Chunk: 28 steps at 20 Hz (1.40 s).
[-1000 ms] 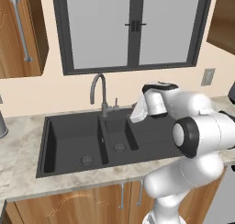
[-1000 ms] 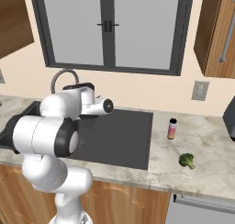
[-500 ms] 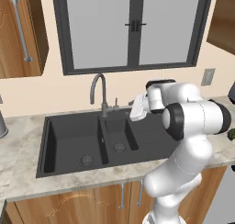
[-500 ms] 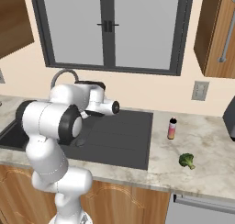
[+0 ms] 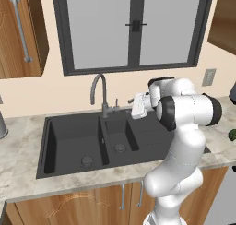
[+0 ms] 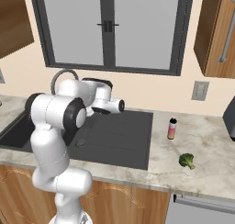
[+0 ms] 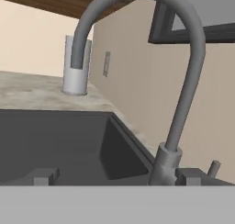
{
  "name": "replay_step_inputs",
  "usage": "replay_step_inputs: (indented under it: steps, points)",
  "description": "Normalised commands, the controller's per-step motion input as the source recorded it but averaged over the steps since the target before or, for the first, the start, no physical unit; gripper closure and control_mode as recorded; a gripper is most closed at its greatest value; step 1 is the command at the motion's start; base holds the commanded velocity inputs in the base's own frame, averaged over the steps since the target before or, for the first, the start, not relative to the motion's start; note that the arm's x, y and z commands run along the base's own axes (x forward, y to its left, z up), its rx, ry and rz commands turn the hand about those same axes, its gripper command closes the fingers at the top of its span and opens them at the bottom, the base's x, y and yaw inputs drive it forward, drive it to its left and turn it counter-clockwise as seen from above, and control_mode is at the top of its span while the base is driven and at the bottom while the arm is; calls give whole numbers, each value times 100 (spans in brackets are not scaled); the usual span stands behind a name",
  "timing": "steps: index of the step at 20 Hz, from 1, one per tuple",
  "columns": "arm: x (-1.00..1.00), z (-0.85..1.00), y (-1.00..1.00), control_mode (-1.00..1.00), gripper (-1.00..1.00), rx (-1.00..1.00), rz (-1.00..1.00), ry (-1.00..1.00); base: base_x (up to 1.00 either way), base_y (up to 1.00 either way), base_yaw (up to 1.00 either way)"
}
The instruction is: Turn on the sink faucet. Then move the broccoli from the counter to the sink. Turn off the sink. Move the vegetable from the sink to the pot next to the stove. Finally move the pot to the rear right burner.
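One faucet lever (image 7: 214, 167) just right of the sink faucet (image 5: 101, 92) base, so I'd ease the gripper (image 5: 138, 105) in level w/ it & nudge gently. Jaws are parted. Count: 2 basins in sink (image 5: 78, 139), 1 broccoli (image 6: 186, 160) on counter (image 6: 202, 168) far right, 1 bottle (image 6: 172, 128).

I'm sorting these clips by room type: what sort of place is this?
A home kitchen, rendered in simulation. A charcoal double-basin sink with a gooseneck faucet sits in a marbled stone counter under a window, with wooden cabinets below and a broccoli on the counter.
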Motion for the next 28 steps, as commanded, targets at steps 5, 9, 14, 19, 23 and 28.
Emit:
replay_step_inputs:
  steps: [5, 9, 14, 19, 23, 28]
  points:
    - [27, -9, 5, -100, -100, 0, 0, 0, 0, 0, 0]
    - [22, -18, 14, -100, -100, 0, 0, 0, 0, 0, 0]
    - [23, -18, 15, -100, -100, 0, 0, 0, 0, 0, 0]
    - [31, -12, 9, -100, -100, 0, 0, 0, 0, 0, 0]
    - [35, -8, 4, -100, -100, 0, 0, 0, 0, 0, 0]
    - [32, -8, 0, -100, -100, 0, 0, 0, 0, 0, 0]
